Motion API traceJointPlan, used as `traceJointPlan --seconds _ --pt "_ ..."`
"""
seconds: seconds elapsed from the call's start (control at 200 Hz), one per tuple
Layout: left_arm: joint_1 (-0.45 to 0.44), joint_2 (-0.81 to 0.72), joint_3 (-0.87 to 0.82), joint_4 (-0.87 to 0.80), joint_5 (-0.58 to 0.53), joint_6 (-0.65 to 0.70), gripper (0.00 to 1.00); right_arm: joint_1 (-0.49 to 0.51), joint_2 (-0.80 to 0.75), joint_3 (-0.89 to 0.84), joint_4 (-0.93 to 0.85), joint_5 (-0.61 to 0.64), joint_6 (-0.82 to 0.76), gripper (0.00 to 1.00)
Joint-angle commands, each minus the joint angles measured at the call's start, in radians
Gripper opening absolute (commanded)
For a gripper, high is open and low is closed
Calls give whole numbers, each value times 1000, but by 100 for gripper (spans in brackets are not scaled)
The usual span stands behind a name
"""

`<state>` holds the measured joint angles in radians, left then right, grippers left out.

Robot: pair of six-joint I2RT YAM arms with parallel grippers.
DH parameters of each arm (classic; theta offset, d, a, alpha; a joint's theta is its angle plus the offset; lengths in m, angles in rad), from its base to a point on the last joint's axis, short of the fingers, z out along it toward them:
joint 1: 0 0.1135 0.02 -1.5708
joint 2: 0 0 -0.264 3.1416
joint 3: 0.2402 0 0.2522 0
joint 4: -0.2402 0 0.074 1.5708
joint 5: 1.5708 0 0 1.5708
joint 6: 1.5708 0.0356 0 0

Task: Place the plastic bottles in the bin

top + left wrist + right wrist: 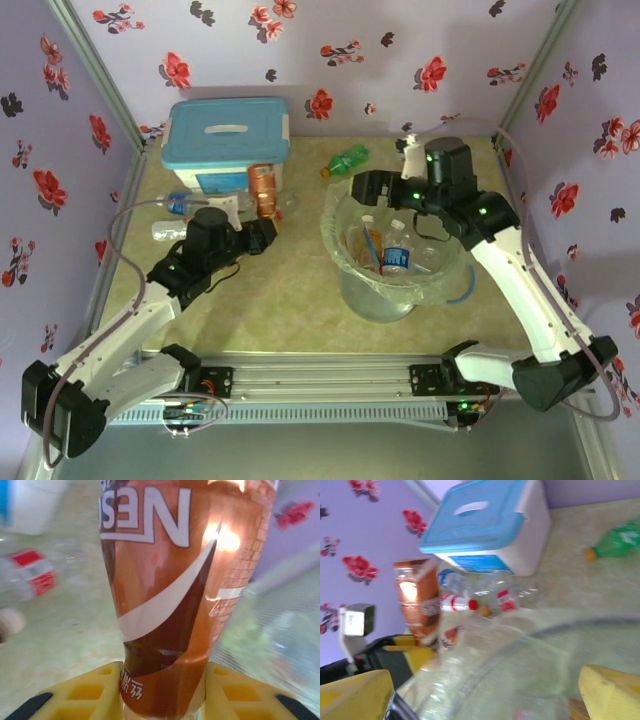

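My left end effector (pixel 164 686) is clamped on the brown-labelled plastic bottle (pixel 165 580), upright for carrying, toward the far-left corner of the surface (pixel 290 295) — right end effector (pixel 482 692) gapes empty over the round clear plastic bin (pixel 372 298).

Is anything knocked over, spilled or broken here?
No spill shows. A green bottle lies on its side beyond the bin, clear bottles lie toppled beside the white box, and the left gripper clamps a brown bottle.
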<state>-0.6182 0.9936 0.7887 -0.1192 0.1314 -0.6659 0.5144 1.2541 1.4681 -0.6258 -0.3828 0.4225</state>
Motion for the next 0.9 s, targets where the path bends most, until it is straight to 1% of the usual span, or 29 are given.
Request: traceJointPlan --seconds 0.0,0.12,0.22,0.34,0.445,0.54,0.635,0.895 --pt "-51 10 81 72 104 144 0 72 67 108 -2 -22 -62 99" --pt "-90 14 98 87 112 177 0 114 154 186 23 -42 -69 99" --pt "-114 16 99 108 116 189 0 127 212 230 42 -46 -57 99" --pt "-133 34 122 92 118 206 0 139 270 275 63 -79 -41 99" --pt "-143 51 141 84 118 222 0 144 315 315 54 -113 -32 92" --pt "-143 60 147 82 118 223 0 144 328 314 63 -125 -23 82" --pt "-143 60 143 82 117 218 0 144 320 295 74 -104 -12 70" --pt "-143 60 106 146 117 208 0 145 278 265 72 -71 -7 53"
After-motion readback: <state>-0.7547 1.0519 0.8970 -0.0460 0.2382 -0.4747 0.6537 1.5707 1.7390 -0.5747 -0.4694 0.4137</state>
